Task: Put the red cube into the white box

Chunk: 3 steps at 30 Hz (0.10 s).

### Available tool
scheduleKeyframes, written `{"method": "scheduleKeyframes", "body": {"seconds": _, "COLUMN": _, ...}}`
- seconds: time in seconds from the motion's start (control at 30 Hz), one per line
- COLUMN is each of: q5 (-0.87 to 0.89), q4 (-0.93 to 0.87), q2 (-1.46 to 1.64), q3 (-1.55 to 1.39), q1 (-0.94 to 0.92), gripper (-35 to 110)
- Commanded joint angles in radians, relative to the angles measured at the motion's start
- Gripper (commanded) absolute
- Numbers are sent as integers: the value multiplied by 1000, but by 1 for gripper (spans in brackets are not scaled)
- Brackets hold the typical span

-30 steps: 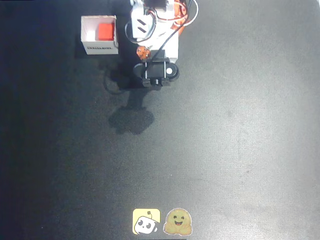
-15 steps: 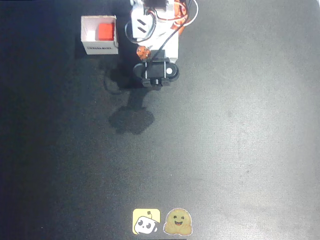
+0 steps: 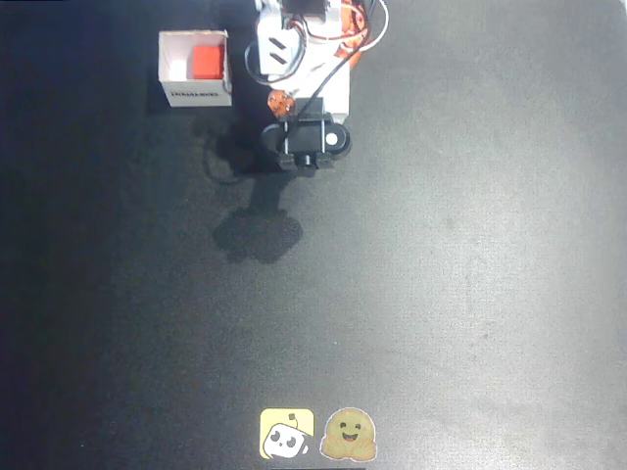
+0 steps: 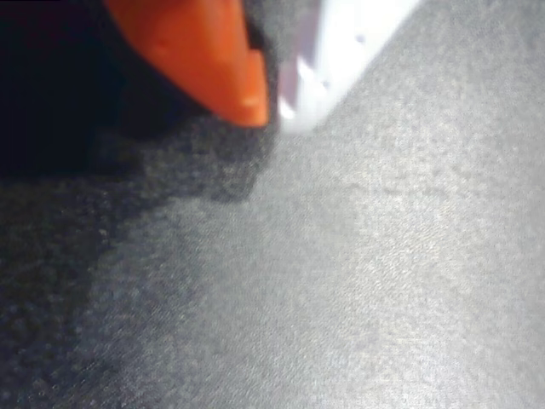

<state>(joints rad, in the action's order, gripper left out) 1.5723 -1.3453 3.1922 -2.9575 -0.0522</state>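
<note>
cube (image 3: 206, 63): red, lies inside the box, against its right wall in the overhead view; nothing grips it.
box (image 3: 178, 70): white, square, open top, near the top left of the overhead view; a line of dark print runs across its lower side; it stands on the table, just left of the arm.
arm (image 3: 302, 73): white and orange body with black cables, at the top centre of the overhead view, folded close over its base; a black motor block with a white round cap forms its lower end.
gripper (image 4: 271, 95): in the wrist view 1 orange finger (image 4: 200, 51) and 1 white finger (image 4: 341, 47) reach in from the top edge; their tips stand close together, almost touching, with nothing between them, so the jaws read as closed and empty.
table (image 3: 441, 274): dark, matte, finely textured; the arm's shadow falls below the arm, towards the left.
stickers (image 3: 318, 434): 2, side by side at the bottom edge of the overhead view, 1 yellow square and 1 round smiling face, well apart from the box.
</note>
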Motion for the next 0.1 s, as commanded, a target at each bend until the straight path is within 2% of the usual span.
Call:
{"method": "scheduleKeyframes", "body": {"seconds": 0.0, "q5": 8, "q4": -3, "q2": 5, "q3": 3, "q1": -5, "gripper": 0}}
{"method": "scheduleKeyframes", "body": {"seconds": 0.07, "q5": 8, "q4": -3, "q2": 5, "q3": 3, "q1": -5, "gripper": 0}}
